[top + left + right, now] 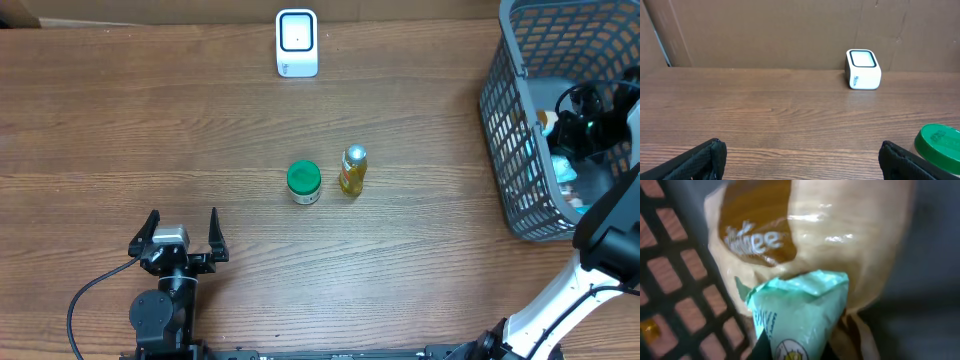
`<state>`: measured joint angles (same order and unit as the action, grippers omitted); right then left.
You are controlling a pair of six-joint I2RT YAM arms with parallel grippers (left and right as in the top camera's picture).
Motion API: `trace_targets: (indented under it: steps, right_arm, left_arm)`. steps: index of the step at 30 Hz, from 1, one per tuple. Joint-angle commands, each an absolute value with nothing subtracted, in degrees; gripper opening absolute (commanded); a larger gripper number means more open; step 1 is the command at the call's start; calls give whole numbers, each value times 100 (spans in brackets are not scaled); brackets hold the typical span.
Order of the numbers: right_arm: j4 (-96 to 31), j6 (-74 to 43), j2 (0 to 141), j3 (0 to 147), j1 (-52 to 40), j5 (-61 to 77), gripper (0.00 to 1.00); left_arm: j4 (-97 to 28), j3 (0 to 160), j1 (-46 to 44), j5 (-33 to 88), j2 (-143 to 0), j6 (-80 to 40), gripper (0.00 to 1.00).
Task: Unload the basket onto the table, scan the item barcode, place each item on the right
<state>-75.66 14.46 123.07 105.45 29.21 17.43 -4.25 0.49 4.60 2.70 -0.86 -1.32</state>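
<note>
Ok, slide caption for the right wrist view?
Right gripper pinching a mint-green packet in front of a tan pouch inside the mesh basket.

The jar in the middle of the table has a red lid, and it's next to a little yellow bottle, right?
Not quite. The jar has a green lid, not red, as the overhead view shows. The rest is right: it stands in the middle of the table, next to a little yellow bottle.
</note>
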Motion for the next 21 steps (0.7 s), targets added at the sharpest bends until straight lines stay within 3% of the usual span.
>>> trace_targets:
  steps: [1, 11, 21]
  right_arm:
    - [-7994, 1457, 12366, 11675, 2928, 1581, 4]
    - [-9710, 1525, 12366, 14759, 2921, 2762, 4]
    - [-9655, 1531, 11764, 15176, 2921, 4156, 4]
  left_arm:
    - [-429, 27, 491, 239, -32, -128, 100]
    - [-429, 27, 491, 239, -32, -128, 100]
    - [-429, 27, 491, 239, -32, -126, 99]
